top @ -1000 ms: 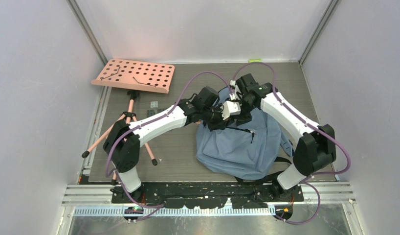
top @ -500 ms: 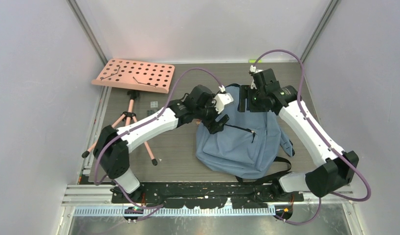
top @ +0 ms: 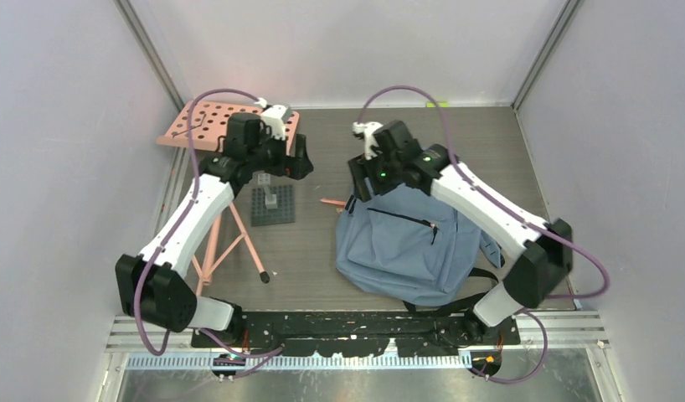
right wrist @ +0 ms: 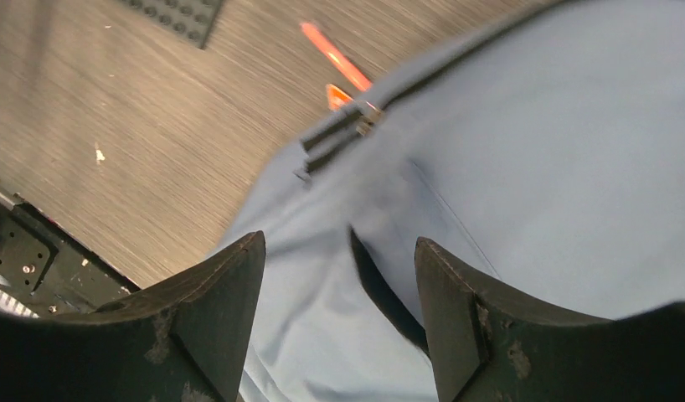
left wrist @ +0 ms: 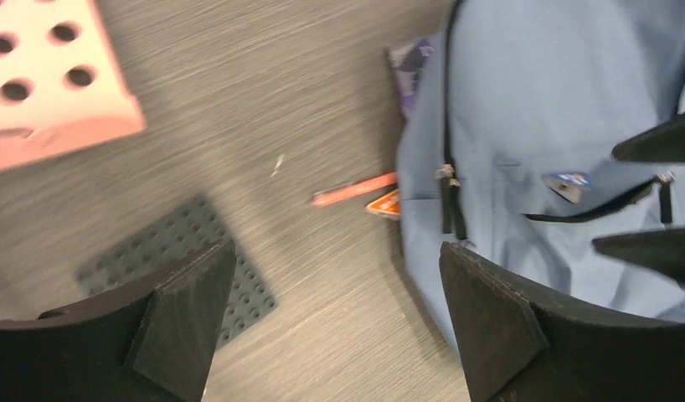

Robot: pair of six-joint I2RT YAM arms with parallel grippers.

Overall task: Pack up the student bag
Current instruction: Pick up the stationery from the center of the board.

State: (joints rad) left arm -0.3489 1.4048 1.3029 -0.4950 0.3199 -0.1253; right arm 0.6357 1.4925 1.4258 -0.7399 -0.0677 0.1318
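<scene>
student bag lying at table's 4 o'clock. Pen lying just beside it, at its 10. Studded plate sitting at pen's 9, well apart. Perforated stand standing at plate's 11.

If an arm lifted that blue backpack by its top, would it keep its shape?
Probably not: the backpack lies flat and creased, so it would likely sag. It looks nearly empty, so probably light. Loose straps may dangle.

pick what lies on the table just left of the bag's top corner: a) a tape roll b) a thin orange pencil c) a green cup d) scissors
b: a thin orange pencil lies on the table right beside the student bag, with one end at the bag's edge in the left wrist view.
</scene>
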